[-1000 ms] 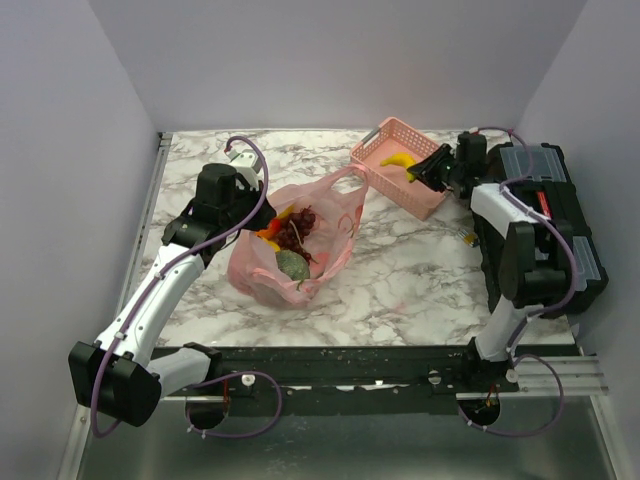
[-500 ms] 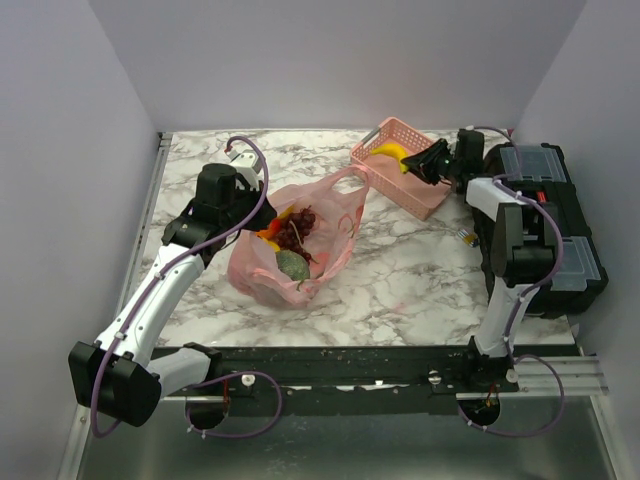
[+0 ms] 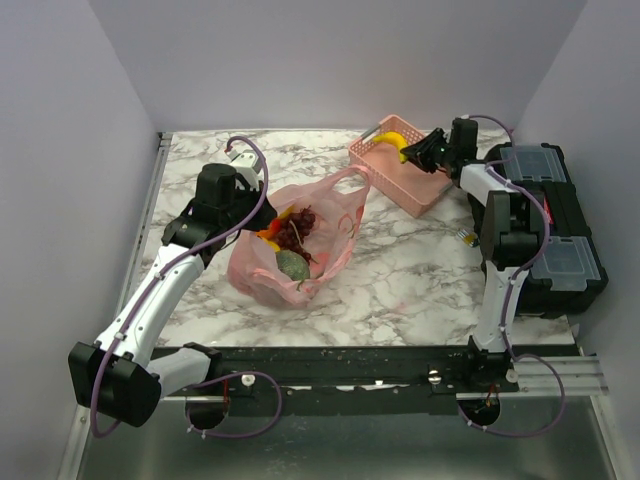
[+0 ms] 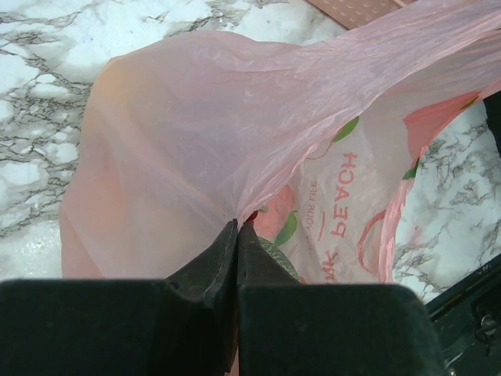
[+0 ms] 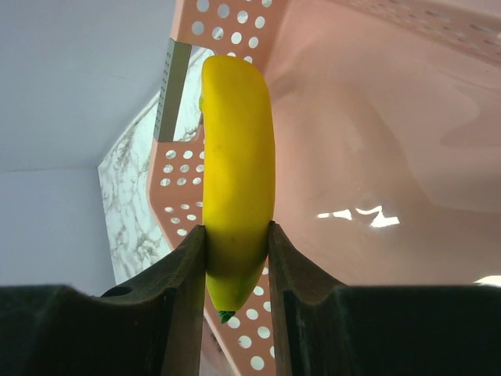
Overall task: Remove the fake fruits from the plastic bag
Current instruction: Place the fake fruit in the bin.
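Note:
The pink plastic bag [image 3: 300, 240] lies open mid-table, holding a green melon [image 3: 292, 265], a dark grape bunch [image 3: 296, 228] and orange and yellow round fruits [image 3: 270, 238]. My left gripper [image 3: 250, 228] is shut on the bag's edge; in the left wrist view its jaws [image 4: 236, 227] pinch the film [image 4: 196, 141], with a bit of melon [image 4: 278, 254] showing behind. My right gripper [image 3: 412, 155] is shut on the yellow banana [image 3: 392, 142] over the pink basket; in the right wrist view the banana [image 5: 236, 180] sits between the fingers [image 5: 236, 243].
A rigid pink lattice basket [image 3: 385, 172] stands at the back right; its inside [image 5: 368, 141] fills the right wrist view. A black toolbox [image 3: 550, 220] lies along the right edge. The white enclosure walls close in at the back and sides.
My right gripper has moved back and left with the banana, from the basket's middle to above its far end. The left arm and bag have not moved.

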Available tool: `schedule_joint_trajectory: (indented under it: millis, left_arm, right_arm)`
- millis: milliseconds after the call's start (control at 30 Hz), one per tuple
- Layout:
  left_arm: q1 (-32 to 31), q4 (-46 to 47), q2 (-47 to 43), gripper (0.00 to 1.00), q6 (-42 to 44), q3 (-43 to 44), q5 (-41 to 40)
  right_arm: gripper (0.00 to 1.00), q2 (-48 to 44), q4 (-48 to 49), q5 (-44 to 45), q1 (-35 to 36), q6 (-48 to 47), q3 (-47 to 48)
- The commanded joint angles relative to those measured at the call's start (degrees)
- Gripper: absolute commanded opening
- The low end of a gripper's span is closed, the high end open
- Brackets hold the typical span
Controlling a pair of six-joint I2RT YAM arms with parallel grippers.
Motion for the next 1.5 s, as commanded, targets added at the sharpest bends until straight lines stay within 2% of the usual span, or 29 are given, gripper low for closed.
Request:
schedule_joint_trajectory:
  millis: [0, 233, 633, 800, 1033, 1267, 1467]
  left_arm:
    - [-0.4, -0.1, -1.4, 0.00, -0.1, 0.6, 1.1]
    - [-0.4, -0.1, -1.2, 0.00, -0.2, 0.5, 1.4]
    - [-0.4, 0.1, -1.0, 0.00, -0.3, 0.6, 1.8]
    - [-0.4, -0.1, -1.3, 0.00, -0.3, 0.5, 1.6]
    - [-0.4, 0.0, -1.5, 0.00, -0.4, 0.5, 1.9]
    - [-0.4, 0.0, -1.5, 0.00, -0.2, 0.5, 1.6]
    - [-0.4, 0.0, -1.2, 0.00, -0.3, 0.5, 1.9]
  right_arm:
    - [0.11, 2.1, -6.1, 4.2, -0.4, -4.1, 2.2]
    - [0.15, 2.0, -8.9, 6.2, -0.5, -7.5, 2.6]
    - [0.14, -9.9, 4.2, 0.4, -0.6, -4.3, -10.5]
    - [0.14, -9.4, -0.4, 7.7, -0.6, -5.9, -8.5]
    - [0.15, -3.8, -3.0, 7.8, -0.6, -7.4, -4.1]
    - [0.24, -0.3, -3.4, 8.5, -0.6, -8.0, -1.2]
    - [0.40, 0.5, -7.7, 12.4, -0.6, -10.6, 0.7]
